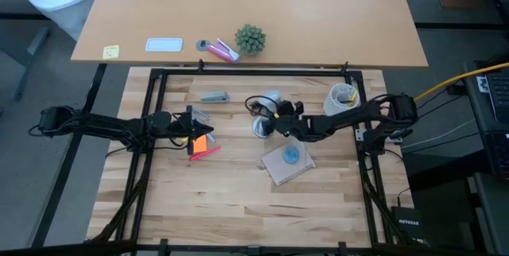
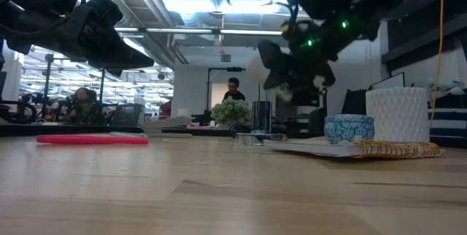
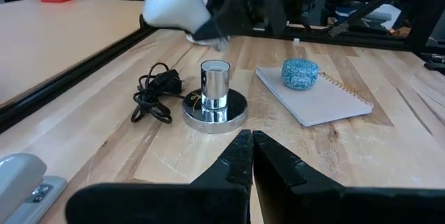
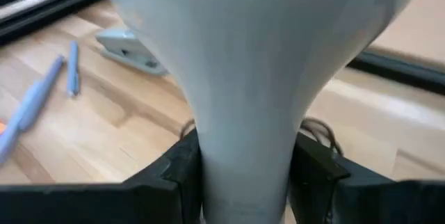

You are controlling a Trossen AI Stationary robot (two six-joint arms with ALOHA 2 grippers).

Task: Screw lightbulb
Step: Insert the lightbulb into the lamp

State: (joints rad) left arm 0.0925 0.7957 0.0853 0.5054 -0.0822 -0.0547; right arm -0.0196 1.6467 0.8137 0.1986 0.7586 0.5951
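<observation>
The left gripper's (image 1: 193, 134) jaws are pressed together with nothing between them, as the left wrist view shows, where the two dark fingers (image 3: 233, 158) meet at a thin seam at bottom centre. In the high view this gripper sits left of centre over the worktop (image 1: 238, 200), above an orange-and-pink item (image 1: 203, 146). To its upper right lies a grey stapler (image 1: 214, 96).

Further right, near the frame's centre, the shiny metal socket (image 1: 262, 127) stands upright on its round base, its black cord (image 1: 256, 103) bunched just above it in the high view. In the left wrist view the socket (image 3: 215, 99) stands mid-frame with the cord (image 3: 154, 93) coiled to its left.

The right gripper (image 1: 284, 121) is just right of the socket in the high view, and its jaws are clamped on the lightbulb (image 4: 257, 50). In the right wrist view the bulb's narrow neck is pinched between the two dark fingers (image 4: 177, 172) at bottom centre, the white globe swelling out beyond them and filling the top of the frame. In the left wrist view the lightbulb (image 3: 175, 0) hangs tilted at upper centre, up and to the left of the socket and clear of it.

Right of the socket lies a notepad (image 1: 286, 164) with a blue round blob (image 1: 292, 155) on it. At upper right stands a white cup (image 1: 343, 97).
</observation>
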